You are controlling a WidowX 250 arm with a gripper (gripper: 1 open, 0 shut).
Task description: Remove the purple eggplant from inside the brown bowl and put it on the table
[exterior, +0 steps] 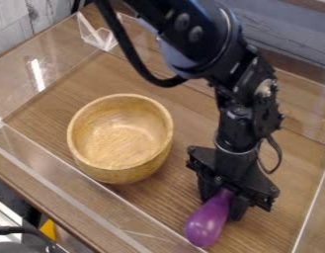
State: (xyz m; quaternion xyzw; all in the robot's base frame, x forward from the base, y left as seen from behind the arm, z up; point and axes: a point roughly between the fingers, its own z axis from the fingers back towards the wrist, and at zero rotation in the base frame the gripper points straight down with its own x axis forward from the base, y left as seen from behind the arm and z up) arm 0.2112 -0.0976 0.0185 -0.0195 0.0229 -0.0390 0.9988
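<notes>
The purple eggplant (205,221) lies on the table (303,158) near the front right, its fat end toward the front edge. My gripper (228,201) points straight down and is shut on the eggplant's upper end, between the black fingers. The stem cap is hidden by the fingers. The brown bowl (120,137) stands to the left of the gripper, upright, with nothing inside it. The black arm reaches down from the upper middle of the view.
Clear acrylic walls (46,59) run around the table's edges, with the front wall close to the eggplant. A small clear bracket (99,38) sits at the back left corner.
</notes>
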